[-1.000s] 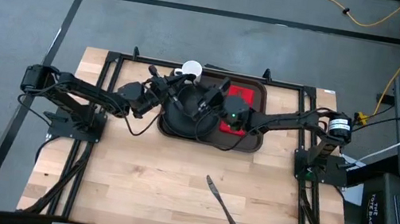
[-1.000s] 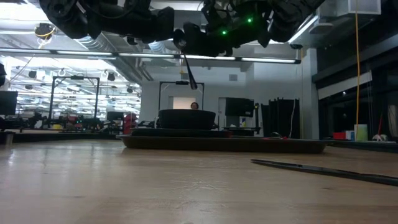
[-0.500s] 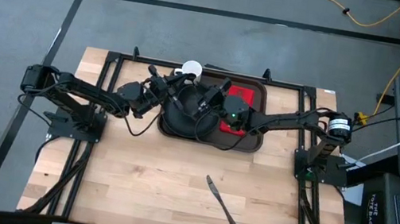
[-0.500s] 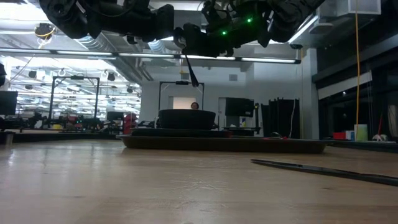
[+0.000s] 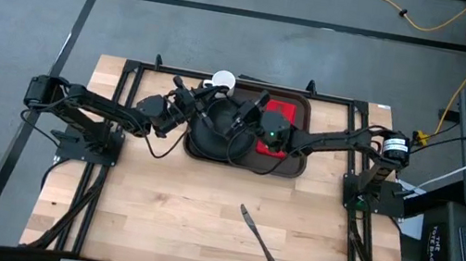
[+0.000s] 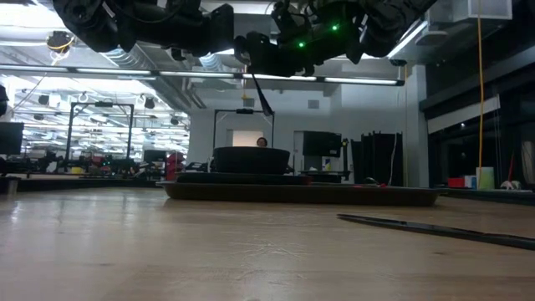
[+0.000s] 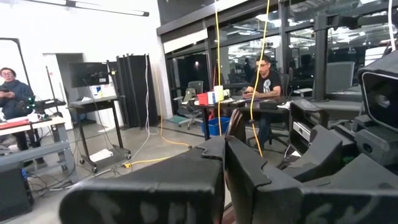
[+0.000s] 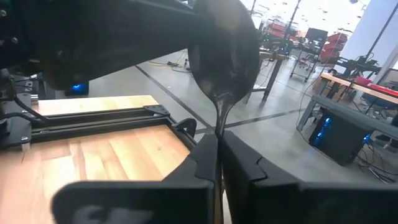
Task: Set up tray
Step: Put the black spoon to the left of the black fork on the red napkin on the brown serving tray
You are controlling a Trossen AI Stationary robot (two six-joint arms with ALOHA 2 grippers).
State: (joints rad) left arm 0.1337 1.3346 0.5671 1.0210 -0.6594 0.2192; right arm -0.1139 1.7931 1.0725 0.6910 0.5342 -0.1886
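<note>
The dark brown tray [image 5: 295, 165] lies at the table's far middle, carrying a round black dish [image 6: 251, 157] and a red napkin [image 5: 281, 110]. Both grippers hover above the tray, facing each other: my left gripper [image 5: 204, 107] comes from the left and my right gripper [image 5: 244, 118] from the right. Between them is a dark spoon [image 6: 261, 96], and both grippers are shut on it. Its bowl [image 8: 224, 50] shows large in the right wrist view, in front of the left arm. My left gripper is shut with a thin dark piece [image 7: 235, 124] sticking out between its fingertips; it looks like part of the spoon, but which part I cannot tell. My right gripper pinches the spoon's handle just behind the bowl [image 8: 217, 127] between its two fingers. The bowl sticks out beyond the fingertips. The spoon is lifted clear, and a thin part [image 6: 266, 107] slants down below the grippers.
A knife [image 5: 258, 236] lies on the bare wood toward the near right, also in the low view [image 6: 435, 228]. A white cup [image 5: 222, 80] stands on the tray's far left corner. People sit and stand in the room behind.
Both arms have stayed nearly still above the tray. In the low view the spoon's hanging part has shifted a little toward the table's right and slants slightly more.
</note>
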